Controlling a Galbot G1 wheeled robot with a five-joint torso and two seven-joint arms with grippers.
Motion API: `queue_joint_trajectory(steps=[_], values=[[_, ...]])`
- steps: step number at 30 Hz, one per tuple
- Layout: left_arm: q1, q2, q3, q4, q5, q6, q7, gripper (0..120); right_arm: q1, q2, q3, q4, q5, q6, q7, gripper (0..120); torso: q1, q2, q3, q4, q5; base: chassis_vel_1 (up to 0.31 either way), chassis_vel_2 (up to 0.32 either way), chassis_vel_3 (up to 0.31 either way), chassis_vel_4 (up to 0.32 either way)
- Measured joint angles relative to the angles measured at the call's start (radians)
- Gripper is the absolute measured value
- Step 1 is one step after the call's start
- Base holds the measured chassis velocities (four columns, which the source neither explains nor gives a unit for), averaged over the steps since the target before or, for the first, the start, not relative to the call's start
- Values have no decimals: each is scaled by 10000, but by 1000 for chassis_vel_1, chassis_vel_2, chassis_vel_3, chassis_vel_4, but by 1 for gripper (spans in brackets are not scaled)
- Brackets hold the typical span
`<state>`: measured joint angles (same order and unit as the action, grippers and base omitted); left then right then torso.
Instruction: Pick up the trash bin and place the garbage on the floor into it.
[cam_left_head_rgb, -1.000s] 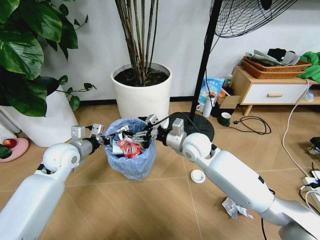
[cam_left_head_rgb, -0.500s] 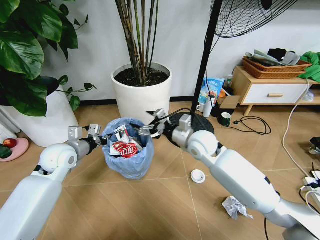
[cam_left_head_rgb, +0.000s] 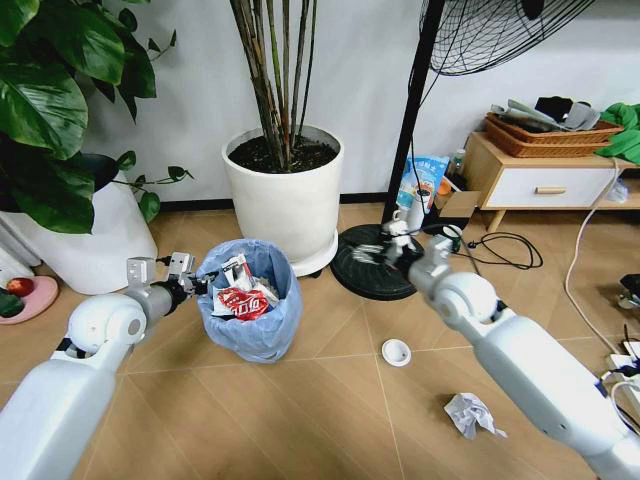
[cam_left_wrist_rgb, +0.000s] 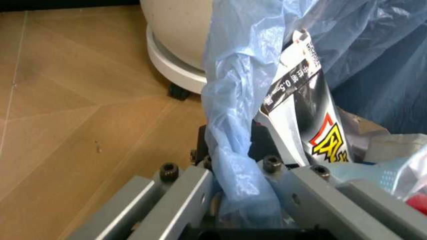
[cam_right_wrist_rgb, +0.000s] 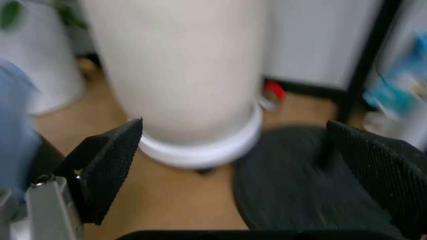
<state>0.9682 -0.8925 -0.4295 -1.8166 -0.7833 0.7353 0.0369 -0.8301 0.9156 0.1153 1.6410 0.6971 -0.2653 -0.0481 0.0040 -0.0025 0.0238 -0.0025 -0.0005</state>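
**Legible markings — one wrapper only**

Black-and-white wrapper (cam_left_wrist_rgb: 300, 100) inside the trash bin (cam_left_wrist_rgb: 240, 115): the figure "0.5" is readable among small white characters otherwise too fine to make out. Lower on the wrapper sits a red-and-yellow logo — lettering not decipherable. The red wrapper (cam_left_head_rgb: 240, 300) bears white lettering, unreadable.

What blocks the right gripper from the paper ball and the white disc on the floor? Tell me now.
Nothing visible. The right gripper, open, is over the fan base; bare floor lies between it and the disc and paper ball. The left gripper grips the bin rim.
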Motion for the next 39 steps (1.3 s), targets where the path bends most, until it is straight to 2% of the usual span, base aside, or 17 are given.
queue_joint_trajectory(steps=[7,16,22,39], values=[[11,83,-8,-51,-12,0,0,0,-1685,343,1198,-1201,-1024,318,72,100,0,0,0,1,-1,0,0,0,0],[9,119,78,-60,-23,1,-6,0,-2649,770,1835,-2572,-1759,884,-483,100,0,0,0,1,-4,0,0,0,0],[50,107,81,-91,-27,0,-16,0,-2671,1168,1847,-3341,-2099,1122,-698,100,0,0,0,1,-4,0,0,0,0],[272,169,48,-321,-24,0,-55,0,-1244,2742,806,-6196,-2770,1155,-651,97,0,0,1,3,-6,0,0,0,0]])
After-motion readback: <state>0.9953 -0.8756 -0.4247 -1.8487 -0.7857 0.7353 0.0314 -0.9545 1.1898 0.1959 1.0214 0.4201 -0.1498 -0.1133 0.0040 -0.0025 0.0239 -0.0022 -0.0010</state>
